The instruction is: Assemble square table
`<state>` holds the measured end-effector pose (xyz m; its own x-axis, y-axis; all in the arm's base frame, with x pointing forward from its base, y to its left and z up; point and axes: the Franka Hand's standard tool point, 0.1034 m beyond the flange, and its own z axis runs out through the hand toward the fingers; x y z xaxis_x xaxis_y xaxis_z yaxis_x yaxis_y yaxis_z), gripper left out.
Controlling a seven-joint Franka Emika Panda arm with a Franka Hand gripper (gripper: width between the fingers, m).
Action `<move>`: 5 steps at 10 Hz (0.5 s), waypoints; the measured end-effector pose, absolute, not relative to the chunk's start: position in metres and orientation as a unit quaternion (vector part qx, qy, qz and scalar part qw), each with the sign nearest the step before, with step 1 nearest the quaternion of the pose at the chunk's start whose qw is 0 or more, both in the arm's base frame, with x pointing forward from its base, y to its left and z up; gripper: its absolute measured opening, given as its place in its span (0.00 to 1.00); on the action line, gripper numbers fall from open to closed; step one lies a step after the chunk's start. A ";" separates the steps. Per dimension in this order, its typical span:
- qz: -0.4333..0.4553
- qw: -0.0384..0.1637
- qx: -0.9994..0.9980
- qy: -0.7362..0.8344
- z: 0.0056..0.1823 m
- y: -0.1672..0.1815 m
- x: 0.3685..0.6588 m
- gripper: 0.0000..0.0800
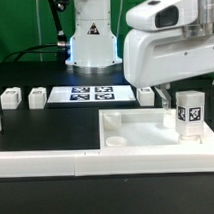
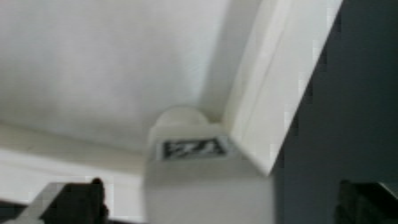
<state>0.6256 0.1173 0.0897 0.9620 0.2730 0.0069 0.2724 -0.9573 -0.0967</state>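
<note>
One leg [image 1: 190,114] of the square table stands upright in a corner of the white tray-like top [image 1: 124,121], the corner toward the exterior view's right, with its tag facing out. Three loose legs [image 1: 37,96] wait on the black counter [image 1: 56,127], two near the exterior view's left and one just behind the top. The claw [image 2: 219,200] hangs over the standing leg with its fingers wide apart. In the wrist view one dark tip shows on either side of the leg and neither touches it, so nothing is held. I judge the step in hand to be the fitting of this first leg. It is in its corner, but from these angles it is hard to tell whether it is turned fully home or merely set in its hole. If not home, the next move calls for coming straight down, closing squarely on the leg's sides and turning it without tipping it against the raised rim. If home, the claw must lift clear and go to the nearest loose leg. The top lies against the long white border rail [image 1: 47,160], which should steady it. The counter is matte black, with the marker board [image 1: 92,94] flat before the robot base [image 1: 93,40]. The room behind is dim, with a green drape [image 1: 12,23] at the exterior view's left.
</note>
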 end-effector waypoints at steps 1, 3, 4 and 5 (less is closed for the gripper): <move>0.006 0.049 -0.990 -0.134 0.091 0.116 0.632 0.81; 0.006 0.049 -0.991 -0.124 0.089 0.117 0.631 0.69; 0.006 0.049 -0.991 -0.121 0.089 0.117 0.631 0.69; 0.008 0.049 -0.995 -0.090 0.089 0.117 0.630 0.46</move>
